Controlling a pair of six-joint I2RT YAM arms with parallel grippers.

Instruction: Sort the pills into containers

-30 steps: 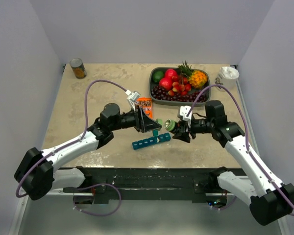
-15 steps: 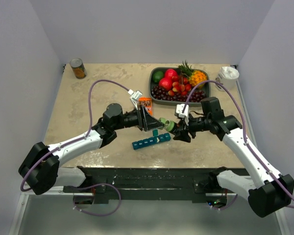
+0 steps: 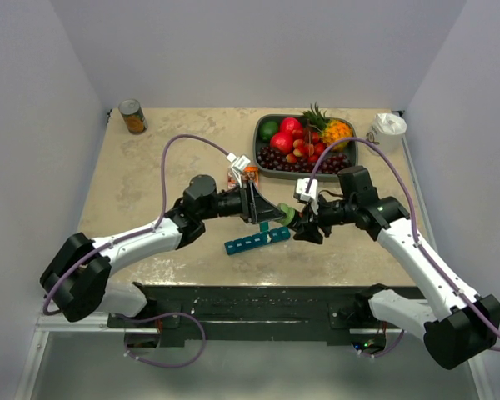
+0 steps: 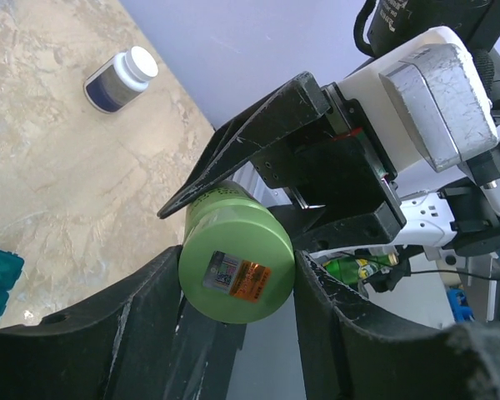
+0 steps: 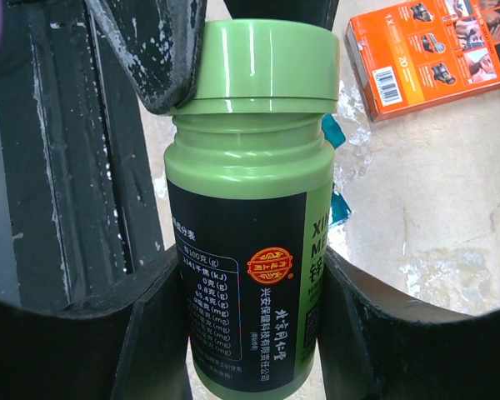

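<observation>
On the left, our left end effector point(image 4: 237, 275) is pinched around the cap point(image 5: 262, 58) of the green bottle point(image 5: 246, 250). This is where we expect the first trouble. If the pads ride only on the cap's smooth rim, we judge they could skid round it without turning it, or slide off the end. The bottle hangs in the air between the two arms, lying roughly on its side over the worktop point(image 3: 150, 183). If the cap comes free in that position, pills could pour out at once and scatter. We cannot see any pills, so how full the bottle is remains a guess. The pill organiser point(image 3: 257, 239) lies flat on the worktop just below and in front of the bottle, towards the near edge. It is close enough that a dropped bottle or a dipping finger could knock it askew, or snap shut what looks like a raised lid. On the right, our right end effector point(image 5: 246, 333) is clamped on the labelled body of the bottle, with a finger on each side. That label looks glossy, so a hard twist from the left arm might spin the whole bottle in this grip instead of tightening the cap.
</observation>
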